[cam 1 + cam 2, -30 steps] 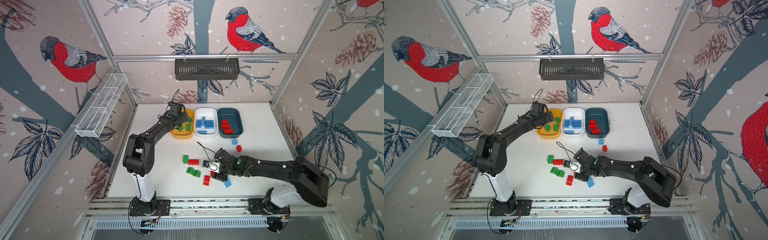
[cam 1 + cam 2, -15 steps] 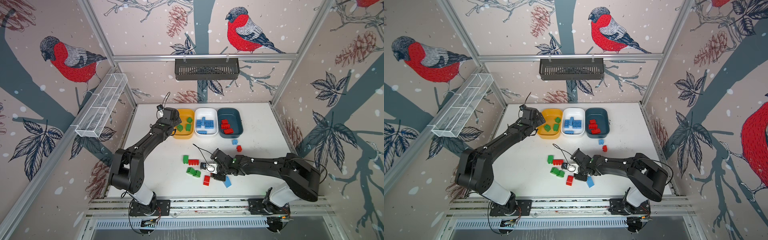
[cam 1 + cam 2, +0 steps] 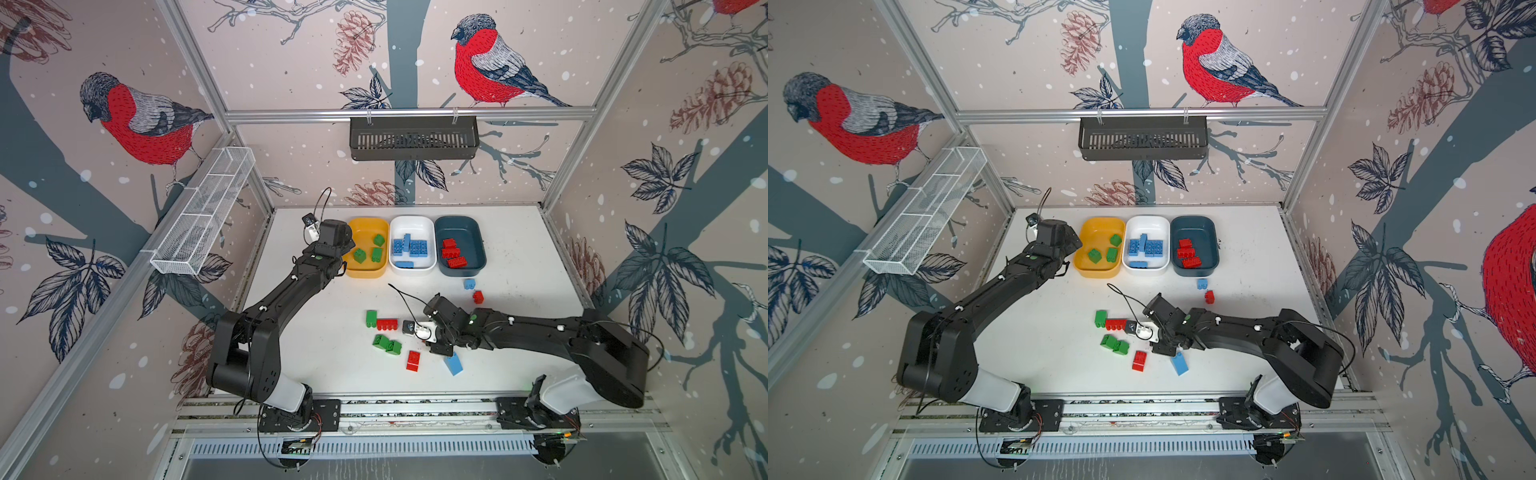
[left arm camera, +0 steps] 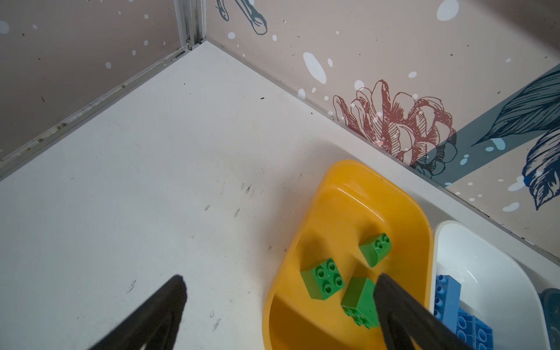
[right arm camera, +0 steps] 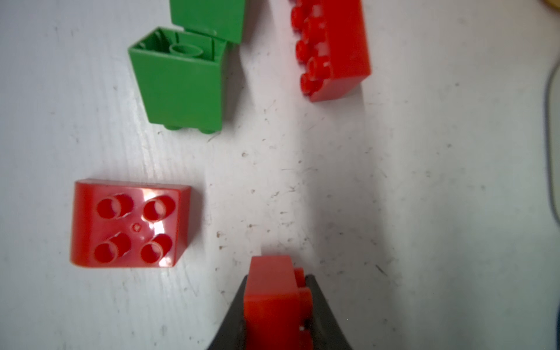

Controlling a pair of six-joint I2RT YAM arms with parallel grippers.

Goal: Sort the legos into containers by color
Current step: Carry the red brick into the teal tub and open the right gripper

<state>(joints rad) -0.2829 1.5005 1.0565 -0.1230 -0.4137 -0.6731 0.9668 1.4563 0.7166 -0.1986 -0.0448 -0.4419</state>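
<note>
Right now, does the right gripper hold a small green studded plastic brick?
No, in the right wrist view the right gripper clamps a small red studded plastic brick.

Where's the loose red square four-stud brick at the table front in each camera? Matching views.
Top view: red square four-stud plastic brick, front of white table, left of the light blue plastic brick.
Top view: the brick, same spot.
Left wrist: not in it.
Right wrist: studs up, apart from the gripped red brick.
Shared landmark: nearest green plastic brick.
</note>
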